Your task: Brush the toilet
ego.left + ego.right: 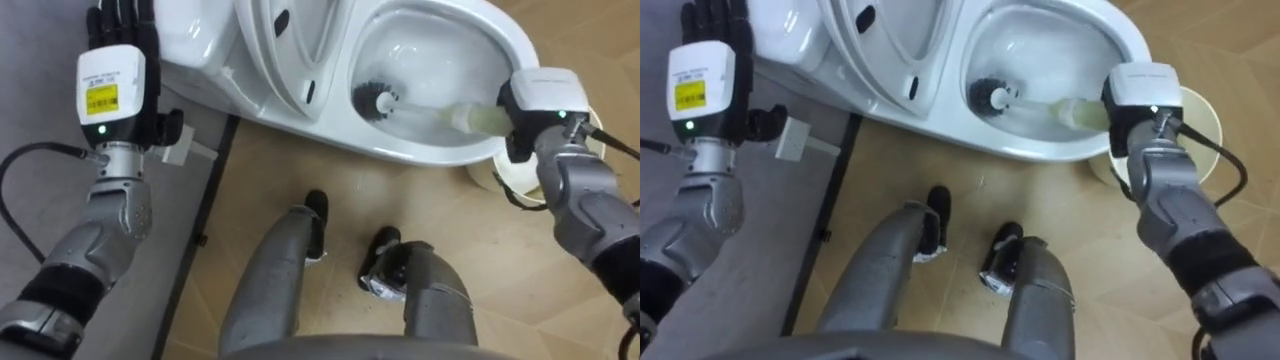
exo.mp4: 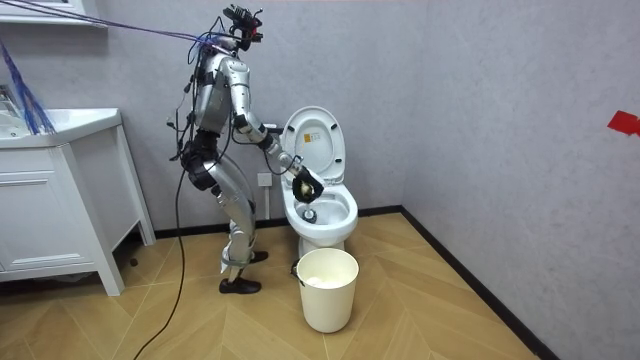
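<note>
Right robot hand [image 1: 541,102]: arm extended forward and downward over the near rim of the bowl, back of the hand uppermost. The hand is closed round the outer end of the toilet brush with pale translucent handle and dark bristle head [image 1: 418,110]. The handle runs from the hand across the bowl towards the robot's left. The bristle head lies low inside the white ceramic toilet bowl [image 1: 440,152], against its inner wall.

Left robot hand [image 1: 113,78]: forearm raised, back of the hand towards the camera. The fingers are straight and point upward, the thumb is out to the side, and the hand holds nothing. It is well apart from the brush, to the left of the white toilet seat and lid [image 1: 290,45], which stand raised.

Round white plastic waste bin [image 2: 327,288]: on the light wooden plank floor [image 2: 430,300], just beside the toilet, below the right forearm.

Room view: the robot stands at the toilet's side with knees bent and trunk leaning forward. A white cabinet [image 2: 55,205] stands against the grey wall at the room view's left.
</note>
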Motion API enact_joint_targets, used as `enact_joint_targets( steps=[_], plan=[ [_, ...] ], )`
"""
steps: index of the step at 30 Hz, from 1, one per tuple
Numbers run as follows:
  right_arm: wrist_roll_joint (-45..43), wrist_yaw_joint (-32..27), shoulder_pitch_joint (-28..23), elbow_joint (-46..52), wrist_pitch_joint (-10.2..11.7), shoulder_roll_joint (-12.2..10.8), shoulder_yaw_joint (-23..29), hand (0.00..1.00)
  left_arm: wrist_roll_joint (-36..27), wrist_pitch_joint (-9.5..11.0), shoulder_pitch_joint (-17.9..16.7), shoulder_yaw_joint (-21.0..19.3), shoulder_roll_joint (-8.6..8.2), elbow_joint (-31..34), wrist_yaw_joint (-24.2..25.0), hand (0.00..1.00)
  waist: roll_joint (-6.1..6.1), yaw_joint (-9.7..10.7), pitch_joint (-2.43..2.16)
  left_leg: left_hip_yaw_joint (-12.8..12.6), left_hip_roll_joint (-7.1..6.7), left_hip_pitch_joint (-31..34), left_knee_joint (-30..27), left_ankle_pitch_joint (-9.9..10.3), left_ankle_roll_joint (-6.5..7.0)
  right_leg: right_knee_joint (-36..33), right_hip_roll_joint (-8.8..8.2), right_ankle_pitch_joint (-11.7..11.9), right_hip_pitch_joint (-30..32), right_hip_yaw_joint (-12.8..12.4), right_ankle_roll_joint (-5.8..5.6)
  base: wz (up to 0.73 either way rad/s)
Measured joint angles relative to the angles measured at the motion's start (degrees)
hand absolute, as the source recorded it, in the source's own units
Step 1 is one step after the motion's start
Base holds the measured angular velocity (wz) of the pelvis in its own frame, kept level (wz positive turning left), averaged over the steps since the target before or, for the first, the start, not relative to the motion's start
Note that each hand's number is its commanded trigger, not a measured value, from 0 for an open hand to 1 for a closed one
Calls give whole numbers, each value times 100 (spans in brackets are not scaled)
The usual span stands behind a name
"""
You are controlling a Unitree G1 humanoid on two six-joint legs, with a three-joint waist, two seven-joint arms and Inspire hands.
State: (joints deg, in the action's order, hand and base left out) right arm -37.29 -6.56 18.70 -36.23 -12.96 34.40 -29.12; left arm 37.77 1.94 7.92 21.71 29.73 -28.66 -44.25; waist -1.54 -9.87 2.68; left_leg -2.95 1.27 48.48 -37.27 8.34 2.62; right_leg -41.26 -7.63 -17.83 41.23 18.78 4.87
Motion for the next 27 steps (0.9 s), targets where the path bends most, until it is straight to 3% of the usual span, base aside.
enact_joint_targets(
  steps=[2,3,5,8,11,15,18,20,24,25,27],
  plan=[
    [555,-48,295,-618,326,1,128,100,21,4,2,-41,11,10,-71,0,112,64,39,-25,-98,40,21,-9,0,-200,-118,-86,142,-71,-4,6],
    [609,-51,388,-743,384,1,134,100,25,8,4,-73,14,12,-99,0,144,117,45,-30,-114,70,8,-10,1,-253,-133,-100,194,-104,-10,9],
    [664,-84,855,-1055,573,5,139,100,72,1,14,-217,21,14,-175,0,334,179,102,-174,-128,148,-41,-16,8,-425,-214,-146,382,-174,11,-5],
    [601,-174,1274,-1076,601,96,174,100,119,4,14,-321,16,72,-255,0,479,228,107,-184,-114,201,-112,-17,10,-467,-231,-166,413,-146,27,-1],
    [349,-197,1309,-788,654,225,157,100,116,82,86,-331,18,76,-158,0,541,215,107,-159,-97,145,-153,-4,28,-436,-217,-170,307,-100,19,4],
    [105,61,805,-355,630,96,107,100,83,100,162,-241,19,57,155,0,524,160,101,-27,-79,-43,-138,37,40,-293,-179,-177,-5,41,-9,6],
    [-171,407,134,-57,508,-159,97,100,55,119,160,-214,3,54,473,0,445,51,83,83,-12,-266,-113,86,4,-15,-14,-134,-353,96,-88,-1],
    [-225,487,-234,-48,298,-270,134,100,2,105,89,-155,-7,16,648,0,312,27,33,130,-5,-453,11,116,-32,225,38,-56,-596,164,-145,-7],
    [-212,589,-743,-43,294,-365,382,100,1,87,-190,-171,-140,-83,898,0,228,14,-22,17,-38,-940,277,107,6,418,47,-47,-963,42,-186,-5],
    [-204,640,-964,-10,303,-375,450,100,36,87,-314,-181,-195,-171,958,0,220,22,-72,-9,-81,-1121,413,103,1,500,33,-49,-1132,25,-190,0],
    [-230,704,-1329,50,351,-387,584,100,70,86,-565,-264,-285,-179,1042,0,189,36,-109,-21,-108,-1381,580,92,-15,671,36,-40,-1397,37,-179,2]
  ],
)
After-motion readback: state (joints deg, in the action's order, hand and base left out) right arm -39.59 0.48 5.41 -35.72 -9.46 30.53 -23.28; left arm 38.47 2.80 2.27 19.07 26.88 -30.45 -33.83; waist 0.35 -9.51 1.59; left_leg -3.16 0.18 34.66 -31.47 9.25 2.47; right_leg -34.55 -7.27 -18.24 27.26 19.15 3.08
